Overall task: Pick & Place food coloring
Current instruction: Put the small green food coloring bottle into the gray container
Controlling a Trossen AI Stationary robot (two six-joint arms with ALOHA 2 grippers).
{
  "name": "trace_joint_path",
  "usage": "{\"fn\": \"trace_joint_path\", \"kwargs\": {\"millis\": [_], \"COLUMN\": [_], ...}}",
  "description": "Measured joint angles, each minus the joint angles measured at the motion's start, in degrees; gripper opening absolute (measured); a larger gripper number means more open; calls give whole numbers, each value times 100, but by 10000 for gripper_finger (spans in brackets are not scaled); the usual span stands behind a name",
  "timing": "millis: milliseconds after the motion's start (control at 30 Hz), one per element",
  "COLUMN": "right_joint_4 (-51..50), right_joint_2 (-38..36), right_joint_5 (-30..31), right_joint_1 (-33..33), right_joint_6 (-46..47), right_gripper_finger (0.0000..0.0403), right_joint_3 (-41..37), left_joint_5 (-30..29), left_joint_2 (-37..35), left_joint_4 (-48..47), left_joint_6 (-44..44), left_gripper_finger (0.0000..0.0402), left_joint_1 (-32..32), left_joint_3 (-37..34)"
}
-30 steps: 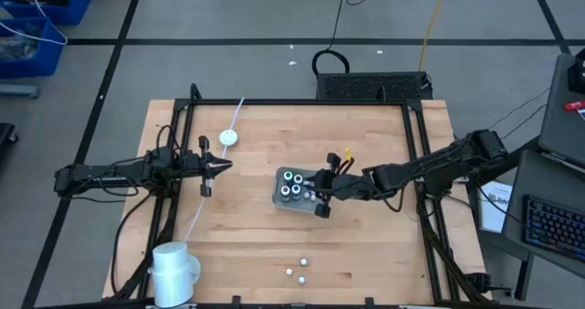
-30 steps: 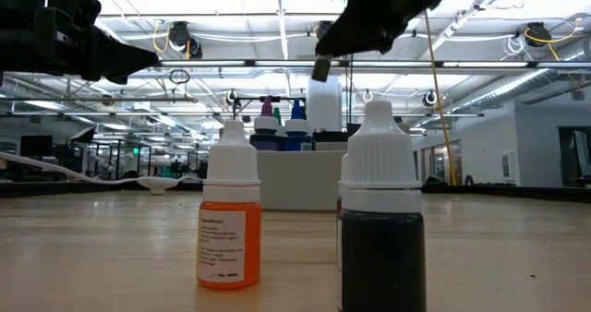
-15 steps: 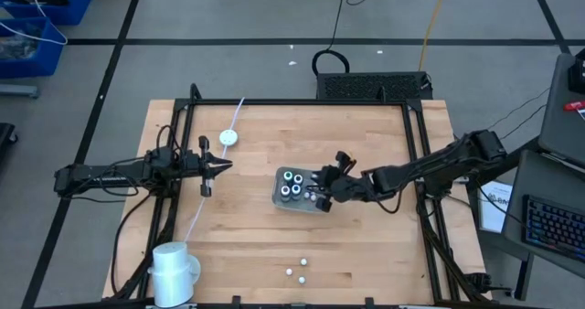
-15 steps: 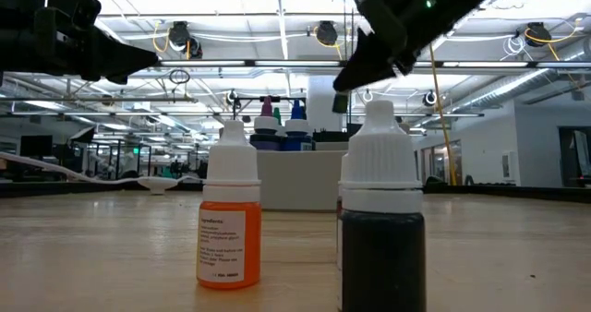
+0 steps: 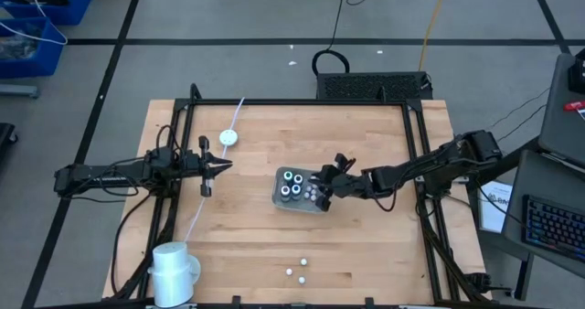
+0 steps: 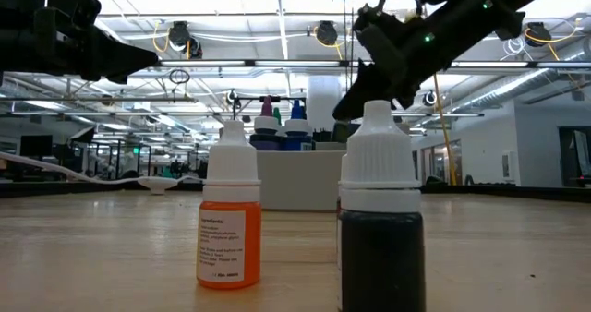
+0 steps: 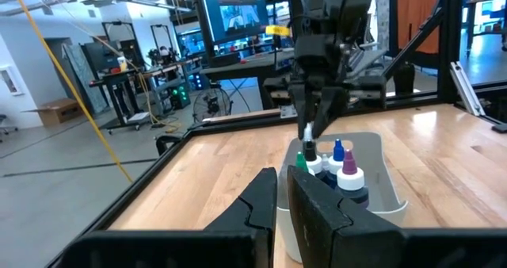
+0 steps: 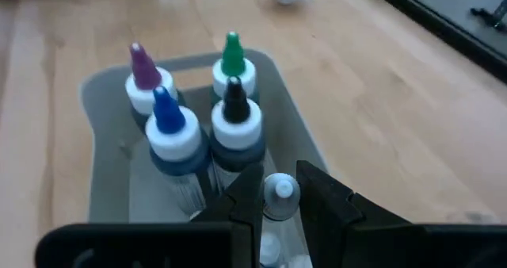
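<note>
My right gripper (image 8: pixel 279 195) pinches a white-capped bottle (image 8: pixel 279 190) over the grey tray (image 8: pixel 107 141); overhead hides this. My left gripper (image 5: pixel 218 166) waits, pressed together.

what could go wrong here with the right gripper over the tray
1. The right gripper is shut on a white-capped bottle right beside four bottles packed in the grey tray. Lowering it could knock a neighbour, such as the black-tipped bottle, over.
2. The grip looks to be only at the cap, so the bottle may tilt or slip when let go.
3. Three bottles stand loose near the table's front edge.
</note>
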Motion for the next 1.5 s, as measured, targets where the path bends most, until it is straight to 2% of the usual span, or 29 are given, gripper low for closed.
{"fn": "trace_joint_path", "kwargs": {"millis": [433, 967, 1500], "right_joint_4": [293, 282, 247], "right_joint_2": [639, 817, 818], "right_joint_5": [-7, -441, -516], "right_joint_1": [-169, -422, -522], "right_joint_6": [76, 36, -255], "right_gripper_finger": [54, 54, 54], "right_joint_3": [76, 78, 78], "left_joint_5": [4, 2, 1], "left_joint_2": [2, 2, 1], "left_joint_4": [23, 34, 34], "left_joint_6": [21, 37, 109], "left_gripper_finger": [42, 42, 42], "left_joint_1": [-1, 1, 0], "left_joint_3": [-2, -2, -2]}}
